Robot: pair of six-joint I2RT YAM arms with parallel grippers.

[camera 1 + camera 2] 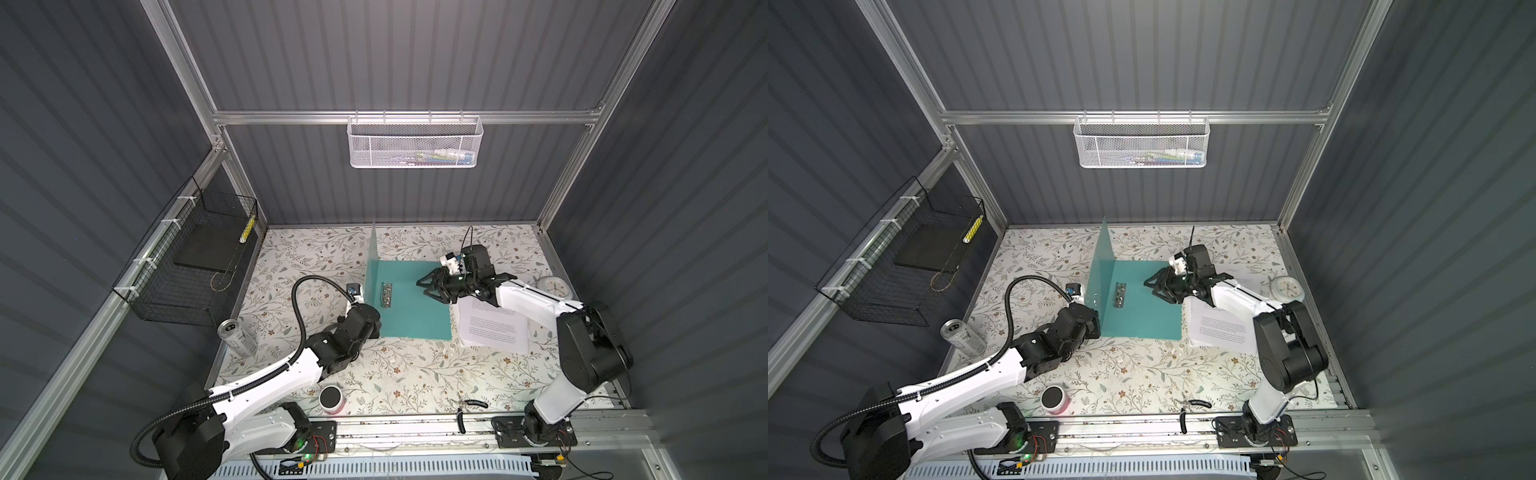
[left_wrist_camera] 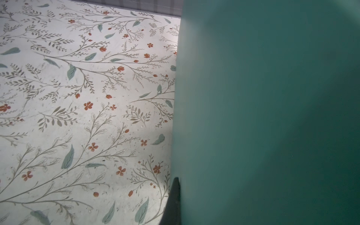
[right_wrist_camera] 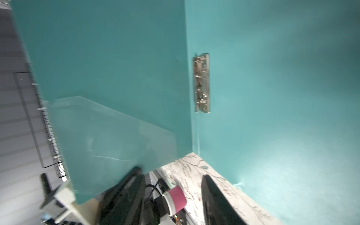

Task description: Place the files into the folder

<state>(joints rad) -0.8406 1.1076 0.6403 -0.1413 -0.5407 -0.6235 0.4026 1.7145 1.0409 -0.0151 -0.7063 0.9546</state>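
In both top views the folder [image 1: 415, 307] lies open on the table [image 1: 415, 374], with its front cover standing upright. The left gripper [image 1: 376, 330] is pressed together on the near corner of this cover and holds it up. The right gripper [image 1: 420, 289] hovers over the folder's flat half with its jaws apart and empty. The files [image 1: 492, 328] lie just beside the folder's right edge, partly under the right arm.

In the left wrist view the cover fills one side. One dark fingertip [image 2: 174, 200] lies against its edge, and the other is hidden behind it. I think such a thin cover bends easily.

The right wrist view is blurred. The fingers [image 3: 218, 204] stand apart, and the metal clip [image 3: 201, 83] sits beside the folder's fold.

The sheets are probably light, limp and slippery on each other, so the stack may fan out. I would pinch them at the free near edge. The flat half right of the clip gives open room, but the clip and the upright cover limit the slide.
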